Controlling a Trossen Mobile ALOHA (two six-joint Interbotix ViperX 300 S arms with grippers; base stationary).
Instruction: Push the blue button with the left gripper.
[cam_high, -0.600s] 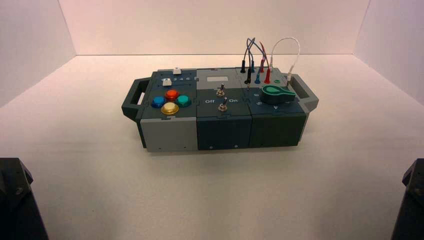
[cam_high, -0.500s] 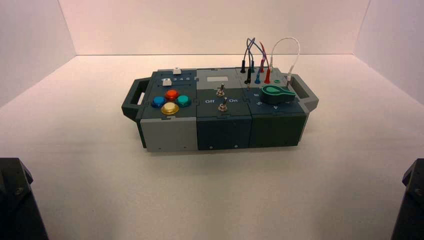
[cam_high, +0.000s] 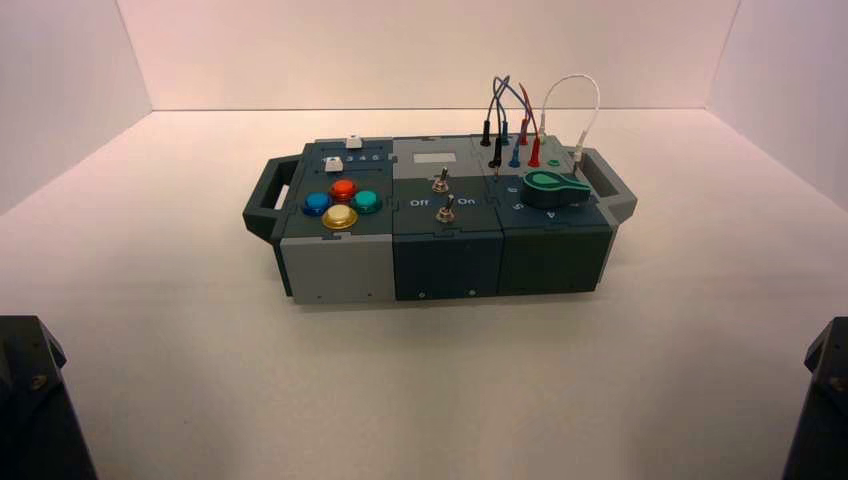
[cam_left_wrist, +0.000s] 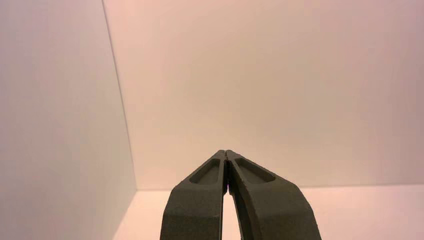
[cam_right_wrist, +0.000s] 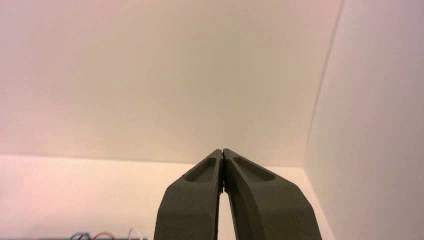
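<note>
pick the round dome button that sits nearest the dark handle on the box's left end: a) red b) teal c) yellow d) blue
d, since the glossy blue dome button is the leftmost of the four in the high view, right beside the dark angular handle on that end.

Blue dome button (cam_high: 317, 204) (glossy, round), leftmost among the box's four.
</note>
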